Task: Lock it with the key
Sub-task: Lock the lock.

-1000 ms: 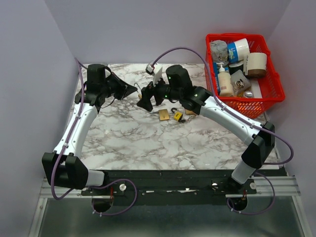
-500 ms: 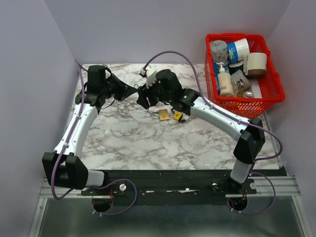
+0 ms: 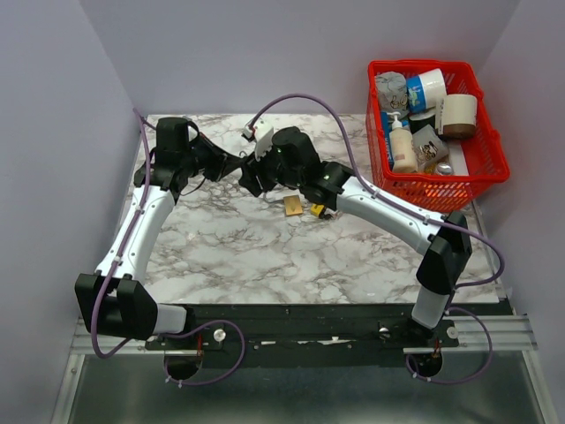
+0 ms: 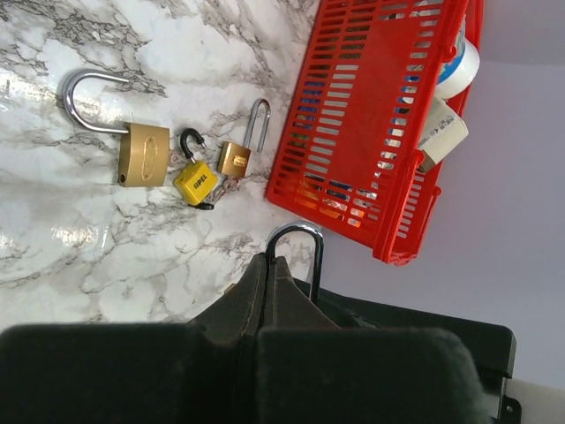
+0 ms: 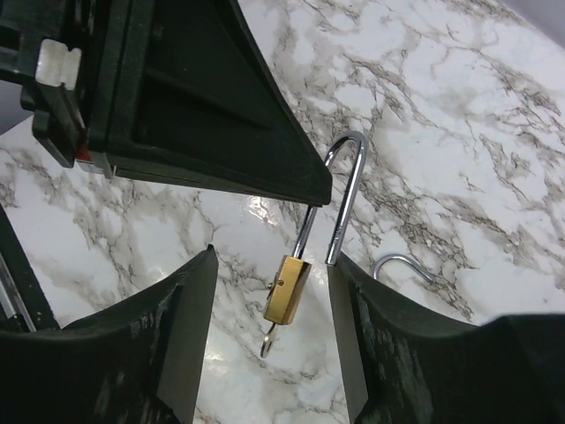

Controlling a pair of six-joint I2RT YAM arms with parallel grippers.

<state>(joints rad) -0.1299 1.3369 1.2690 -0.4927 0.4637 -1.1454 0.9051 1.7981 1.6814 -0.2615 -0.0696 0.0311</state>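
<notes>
Padlock hangs by its open shackle from my left pincer, clamped shut, above the marble worktop; my right pincer stands partly open, straddling the brass body.

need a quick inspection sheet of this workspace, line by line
surface: marble table, three spare padlocks lying together
job's things: brass padlock hanging in the air, shackle open; what looks like the key at its base
clutter: red basket of bottles and tape, far right
grippers: left tool shut on the padlock's shackle; right tool open, jaws either side of its body
cables: purple cables along both arms, one looping high over the right
surroundings: plain lilac walls
</notes>
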